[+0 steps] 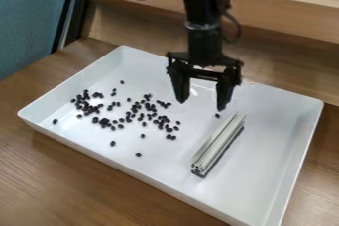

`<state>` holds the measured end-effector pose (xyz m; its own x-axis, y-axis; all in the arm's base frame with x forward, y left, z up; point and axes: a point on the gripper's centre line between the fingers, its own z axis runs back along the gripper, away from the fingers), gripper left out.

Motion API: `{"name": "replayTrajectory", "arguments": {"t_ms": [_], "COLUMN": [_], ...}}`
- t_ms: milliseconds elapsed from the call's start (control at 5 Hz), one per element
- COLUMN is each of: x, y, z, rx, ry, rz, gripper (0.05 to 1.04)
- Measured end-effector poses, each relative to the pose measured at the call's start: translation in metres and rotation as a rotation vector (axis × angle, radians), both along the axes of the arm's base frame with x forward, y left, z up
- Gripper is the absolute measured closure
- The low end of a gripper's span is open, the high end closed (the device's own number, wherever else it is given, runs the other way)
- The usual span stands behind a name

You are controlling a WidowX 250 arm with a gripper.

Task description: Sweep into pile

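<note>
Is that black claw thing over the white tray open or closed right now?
Open: the gripper hangs over the tray with its two fingers spread well apart.

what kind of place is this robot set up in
Probably a lab or workshop corner with a wooden table: a white tray of scattered dark beans or pellets and a metal bar sits under a robot gripper, with a blue fabric surface behind.
</note>
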<state>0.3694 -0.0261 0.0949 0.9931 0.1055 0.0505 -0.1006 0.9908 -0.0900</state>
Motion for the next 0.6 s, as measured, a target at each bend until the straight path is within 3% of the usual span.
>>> {"name": "replayTrajectory", "arguments": {"t_ms": [400,600], "x": [0.005,0.003], "y": [-0.021,-0.021], "z": [-0.001,-0.016], "rx": [-0.017,-0.006], "ry": [-0.039,-0.006], "rz": [-0.074,-0.082], "gripper": [0.083,0.083]}}
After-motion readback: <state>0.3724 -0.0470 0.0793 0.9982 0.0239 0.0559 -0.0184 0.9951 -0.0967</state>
